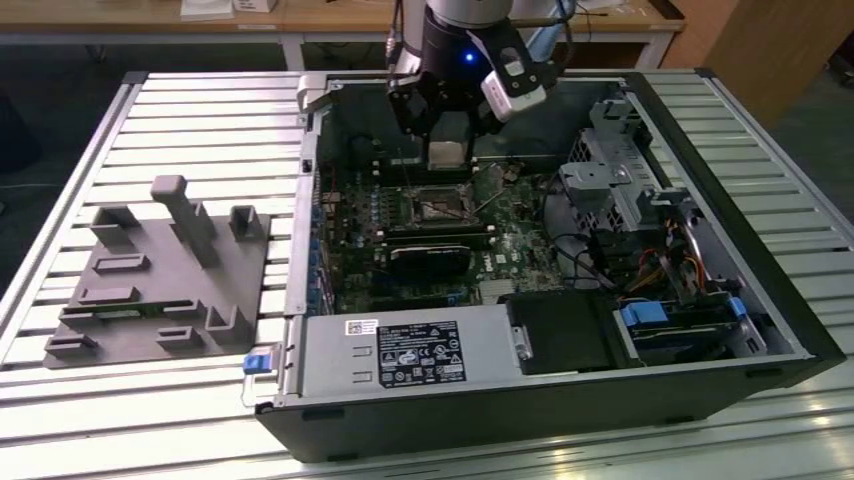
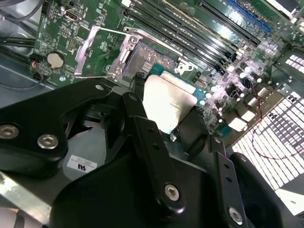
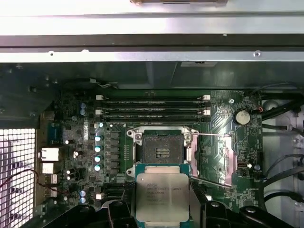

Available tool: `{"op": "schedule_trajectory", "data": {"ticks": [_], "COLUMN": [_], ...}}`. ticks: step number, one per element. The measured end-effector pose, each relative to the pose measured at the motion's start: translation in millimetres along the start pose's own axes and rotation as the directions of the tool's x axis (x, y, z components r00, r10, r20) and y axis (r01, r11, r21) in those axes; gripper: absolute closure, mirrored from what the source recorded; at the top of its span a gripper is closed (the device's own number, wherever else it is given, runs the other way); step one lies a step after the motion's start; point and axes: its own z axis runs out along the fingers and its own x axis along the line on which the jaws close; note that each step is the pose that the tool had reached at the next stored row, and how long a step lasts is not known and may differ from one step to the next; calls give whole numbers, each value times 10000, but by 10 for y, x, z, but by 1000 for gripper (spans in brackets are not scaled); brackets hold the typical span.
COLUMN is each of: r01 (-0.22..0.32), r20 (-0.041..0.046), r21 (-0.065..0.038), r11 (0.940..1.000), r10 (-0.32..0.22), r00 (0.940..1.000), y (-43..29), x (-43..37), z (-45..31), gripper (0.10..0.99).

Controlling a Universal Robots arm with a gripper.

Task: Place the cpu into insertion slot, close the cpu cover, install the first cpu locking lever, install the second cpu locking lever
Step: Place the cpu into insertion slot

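My gripper (image 1: 447, 130) hangs over the back of the open computer case, shut on the cpu (image 1: 447, 152), a thin square silvery chip. In both wrist views the cpu (image 3: 162, 197) (image 2: 168, 102) sits between the black fingers (image 3: 116, 209) (image 2: 137, 111), level above the board. The insertion slot (image 3: 161, 152) (image 1: 438, 205) (image 2: 148, 59) lies bare just beyond the chip, its dark centre showing. The cpu cover (image 3: 228, 159) (image 2: 124, 50), a silvery frame with a square window, is swung open beside the slot.
Long black memory sticks (image 3: 152, 107) run behind the slot. A black graphics card (image 1: 427, 258) lies in front of it. Drive bays and cables (image 1: 614, 190) crowd the exterior view's right. A grey fixture plate (image 1: 154, 275) rests on the slatted table, left of the case.
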Motion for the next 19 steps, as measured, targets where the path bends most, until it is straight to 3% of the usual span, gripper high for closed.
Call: {"op": "schedule_trajectory", "data": {"ticks": [12,19], "r01": [0,23], "r20": [4,196], "r21": [143,138], "r11": [9999,9999], "r10": [0,-26], "r00": [10000,9998], "y": [2,-3], "x": [-19,-20], "z": [151,218], "gripper": [549,549]}}
